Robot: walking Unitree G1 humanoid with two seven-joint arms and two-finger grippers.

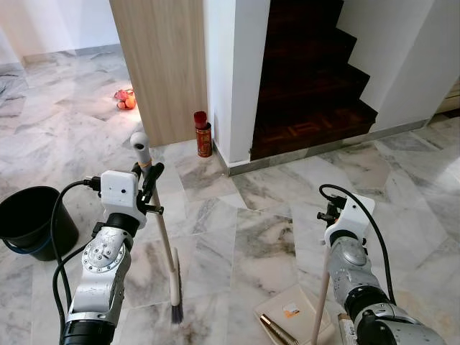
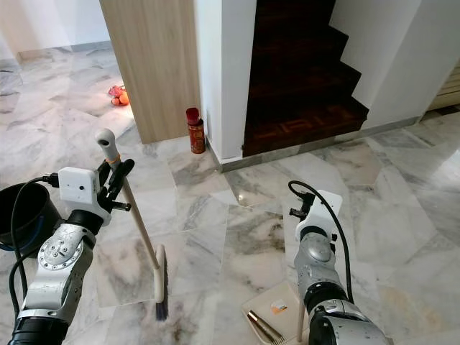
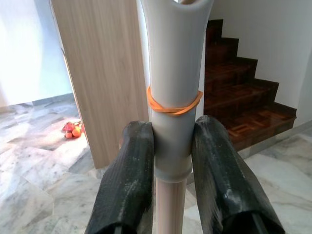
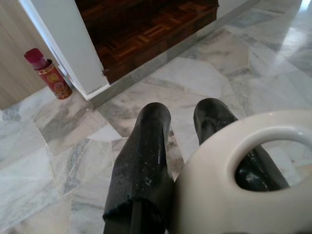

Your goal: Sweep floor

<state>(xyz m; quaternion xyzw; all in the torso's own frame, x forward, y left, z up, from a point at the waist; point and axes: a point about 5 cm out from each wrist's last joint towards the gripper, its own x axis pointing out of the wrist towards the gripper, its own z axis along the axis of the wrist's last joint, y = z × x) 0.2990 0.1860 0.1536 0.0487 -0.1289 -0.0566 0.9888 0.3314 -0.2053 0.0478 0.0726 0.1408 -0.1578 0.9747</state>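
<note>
Marble floor (image 1: 237, 237), grey-veined, running up to a white pillar (image 1: 237, 72), a wood panel (image 1: 162, 65) and dark stairs (image 1: 309, 86).

Broom (image 1: 164, 237) standing tilted on the floor ahead of the left arm, bristles down, grey grip on top with an orange band (image 3: 174, 105). Left gripper (image 3: 174, 161) clamped on the grip just under that band, one finger (image 3: 127, 185) on each side, touching it.

Dustpan (image 1: 291, 310) lying flat on the floor near the right arm, a small orange scrap (image 1: 290, 311) and a brownish stick-like piece (image 1: 277, 330) on it, its pale pole (image 1: 321, 302) rising upright. Right gripper (image 4: 183, 122) at the top of that pole, against the rounded cream handle (image 4: 243, 185) with its loop hole; one finger (image 4: 144, 161) lies beside the handle, the other passes behind it. Cannot tell whether clamped on it.

Farther out: red can (image 1: 203, 134) upright on the floor at the foot of the pillar, beside the panel's edge. Black bucket (image 1: 32, 219) on the floor left of the left arm. Small orange and pink things (image 1: 125, 99) on the floor beyond the panel, too small to tell.
</note>
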